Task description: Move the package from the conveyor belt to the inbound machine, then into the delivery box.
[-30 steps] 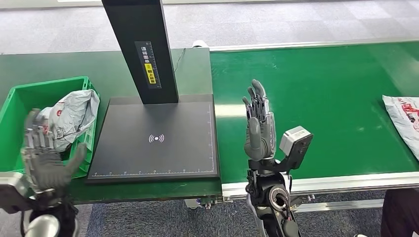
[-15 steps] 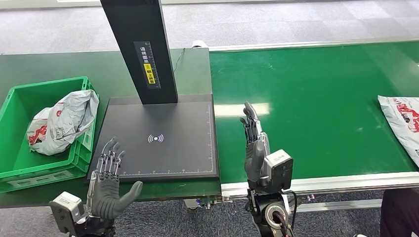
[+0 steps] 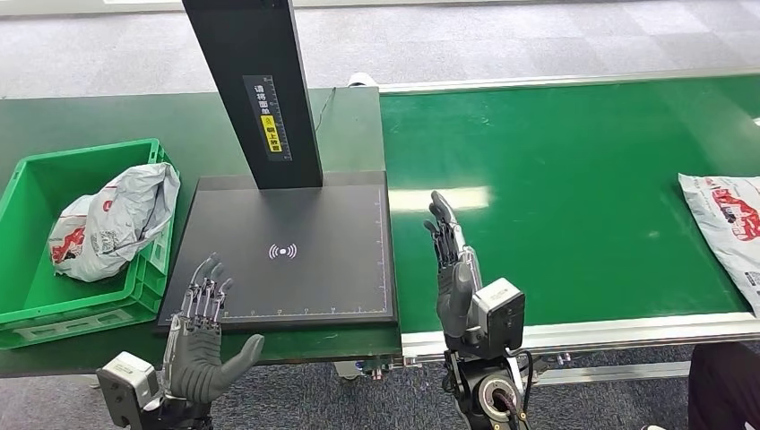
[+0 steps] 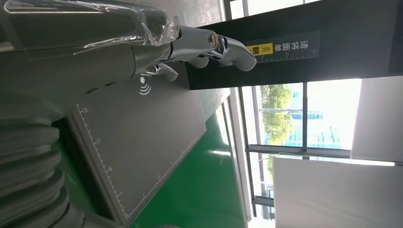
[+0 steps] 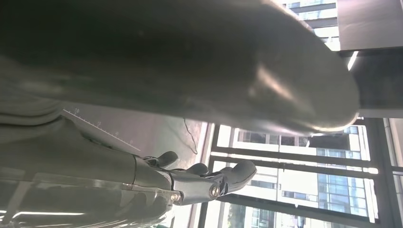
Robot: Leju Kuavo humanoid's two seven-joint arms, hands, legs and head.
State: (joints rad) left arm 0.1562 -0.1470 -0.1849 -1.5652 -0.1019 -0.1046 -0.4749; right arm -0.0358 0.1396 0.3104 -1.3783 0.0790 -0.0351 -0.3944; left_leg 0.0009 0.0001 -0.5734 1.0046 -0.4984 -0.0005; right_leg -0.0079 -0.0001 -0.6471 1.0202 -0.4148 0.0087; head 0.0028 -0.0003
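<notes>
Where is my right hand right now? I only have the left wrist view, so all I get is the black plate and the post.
Observer: The right hand stands open, fingers up, over the near edge of the green conveyor belt, holding nothing.
Operator: Any package on the belt?
Observer: Yes, a white package lies flat at the belt's far right, well away from that hand.
Operator: And the delivery box?
Observer: The green box sits left of the plate, with a grey bag already inside.
</notes>
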